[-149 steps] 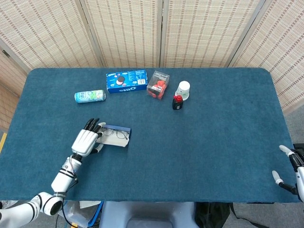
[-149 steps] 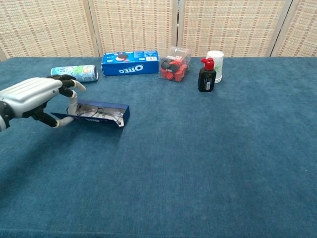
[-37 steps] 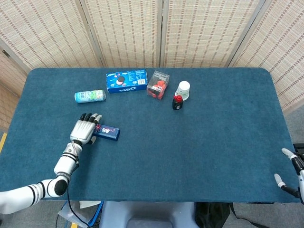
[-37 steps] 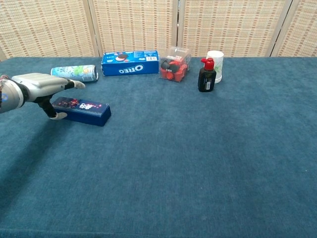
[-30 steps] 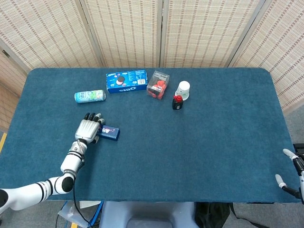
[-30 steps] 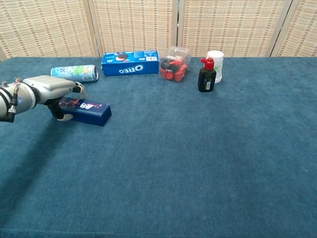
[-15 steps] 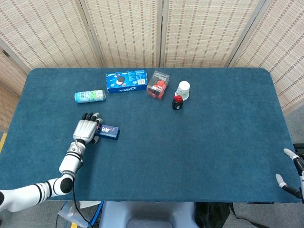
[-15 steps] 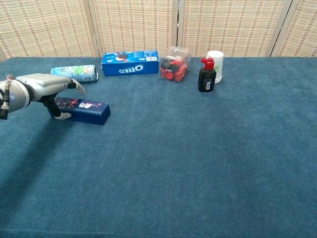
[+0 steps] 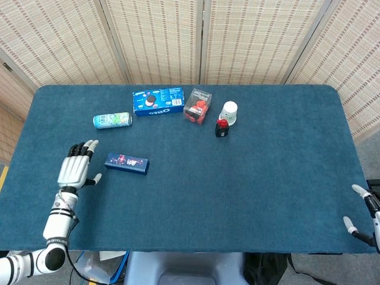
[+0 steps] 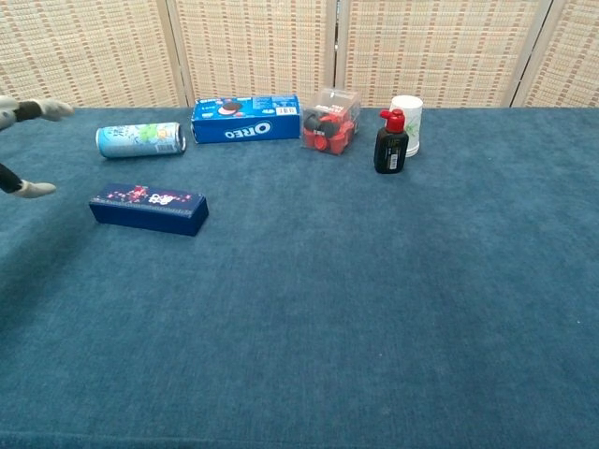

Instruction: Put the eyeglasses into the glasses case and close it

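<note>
Hovering with fingers spread and empty, my left hand (image 9: 76, 168) sits beside the glasses case (image 9: 126, 163), whose lid lies flat, needing no hold.

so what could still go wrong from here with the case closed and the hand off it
Little, probably. The left hand is open and clear of the glasses case, which lies shut. Whether the lid is fully latched cannot be told, so it might spring open. The soda can lies on its side nearby, so a careless retreat could knock it rolling.
</note>
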Controlling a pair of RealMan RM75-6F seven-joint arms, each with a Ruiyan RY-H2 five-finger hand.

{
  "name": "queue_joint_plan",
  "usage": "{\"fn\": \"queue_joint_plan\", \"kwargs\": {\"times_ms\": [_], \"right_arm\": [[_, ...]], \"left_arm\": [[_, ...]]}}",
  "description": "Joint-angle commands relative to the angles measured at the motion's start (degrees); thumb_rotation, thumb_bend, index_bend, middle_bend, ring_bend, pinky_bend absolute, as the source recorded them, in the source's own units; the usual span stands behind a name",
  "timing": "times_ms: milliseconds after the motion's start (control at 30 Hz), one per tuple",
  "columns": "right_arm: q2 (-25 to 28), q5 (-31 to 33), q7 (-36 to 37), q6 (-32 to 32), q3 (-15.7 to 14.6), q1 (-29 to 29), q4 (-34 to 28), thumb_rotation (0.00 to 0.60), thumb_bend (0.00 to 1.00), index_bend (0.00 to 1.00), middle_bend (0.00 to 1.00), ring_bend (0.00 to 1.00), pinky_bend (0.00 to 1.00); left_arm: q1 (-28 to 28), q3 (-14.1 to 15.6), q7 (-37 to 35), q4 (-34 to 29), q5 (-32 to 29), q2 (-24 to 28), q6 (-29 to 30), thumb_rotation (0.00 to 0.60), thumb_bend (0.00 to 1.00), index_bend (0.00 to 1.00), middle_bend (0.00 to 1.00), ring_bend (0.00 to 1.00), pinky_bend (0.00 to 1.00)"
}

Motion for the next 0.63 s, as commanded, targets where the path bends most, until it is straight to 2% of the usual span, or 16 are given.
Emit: {"fn": "queue_joint_plan", "kwargs": {"times_ms": [33,267,500,633], "right_arm": [[0.2,-0.3,-0.2,-0.9,-0.2,0.5,-0.2,0.6,0.3,0.16,0.24,0.16,0.07],[0.4,-2.7,0.7,-1.5,-0.5,2.0,-0.5,0.6,0.3,0.16,0.26,0.16,0.07],[0.4,-5.1,1.3,-1.3,-0.8,2.9,-0.9,0.6,0.3,0.17,0.26,0.16,0.07],[0.4,-5.3,1.3,-1.7,-0.9,3.4,-1.0,0.6,0.3,0.18,0.26,0.16,0.07]], "left_arm": [[5.5,2.5,-3.5,-3.6,6.1,2.5,6.7,0.6,0.27,0.04,0.0,0.0,0.0],[13.1,6.4,-6.4,-6.0,17.2,3.9,17.5,0.6,0.27,0.06,0.0,0.0,0.0],[17.1,9.2,-5.5,-8.2,23.4,4.9,21.8,0.6,0.27,0.07,0.0,0.0,0.0],[18.9,9.8,-4.4,-8.8,26.2,4.8,23.4,0.6,0.27,0.07,0.0,0.0,0.0]]}}
